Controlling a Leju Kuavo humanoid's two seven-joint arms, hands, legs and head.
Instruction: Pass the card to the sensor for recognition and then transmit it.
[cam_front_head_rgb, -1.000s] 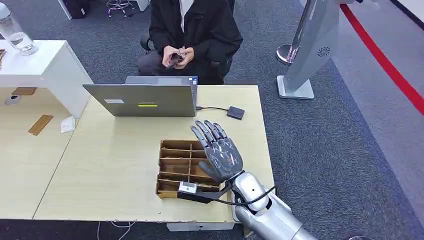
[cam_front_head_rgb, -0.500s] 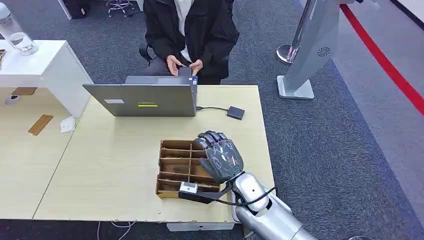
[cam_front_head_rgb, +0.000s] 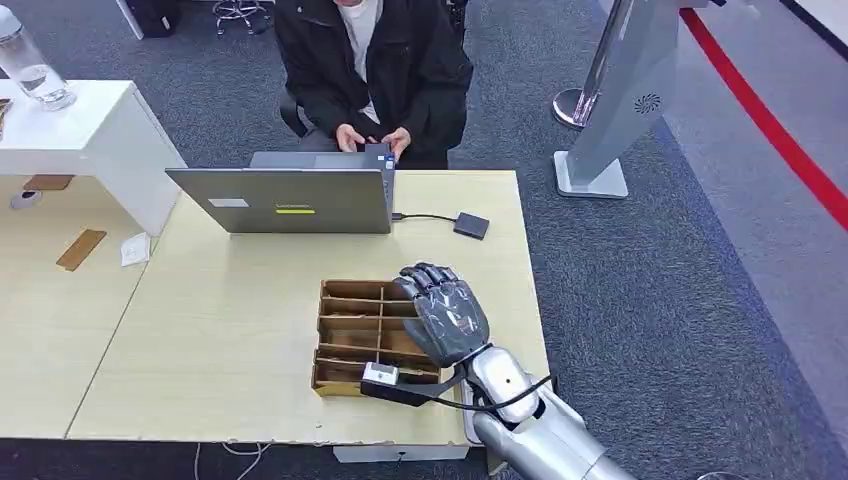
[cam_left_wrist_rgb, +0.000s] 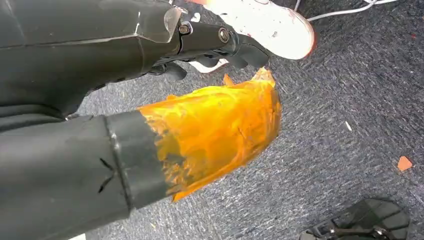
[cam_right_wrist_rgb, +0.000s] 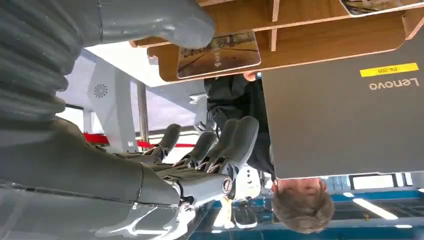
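Note:
A card (cam_right_wrist_rgb: 218, 54) with a printed picture stands in a compartment of the brown divided box (cam_front_head_rgb: 350, 335) on the table. My right hand (cam_front_head_rgb: 443, 315) hovers over the box's right compartments with its fingers (cam_right_wrist_rgb: 220, 142) bent downward and its thumb (cam_right_wrist_rgb: 165, 20) close beside the card; a gap remains between thumb and fingers, and nothing is held. The sensor (cam_front_head_rgb: 471, 225), a small dark box, lies behind the divided box and is cabled to the laptop (cam_front_head_rgb: 290, 200). My left hand (cam_left_wrist_rgb: 230, 47) hangs over the carpet, its dark fingers only partly visible.
A person (cam_front_head_rgb: 375, 70) sits behind the laptop with both hands at its keyboard edge. A second card (cam_right_wrist_rgb: 380, 5) stands in another compartment. A white shelf (cam_front_head_rgb: 90, 140) stands at the left, a grey stand (cam_front_head_rgb: 610, 120) at the right beyond the table.
My right hand's fingers went from stretched out to bent down over the box. The person leaned forward and brought both hands to the laptop.

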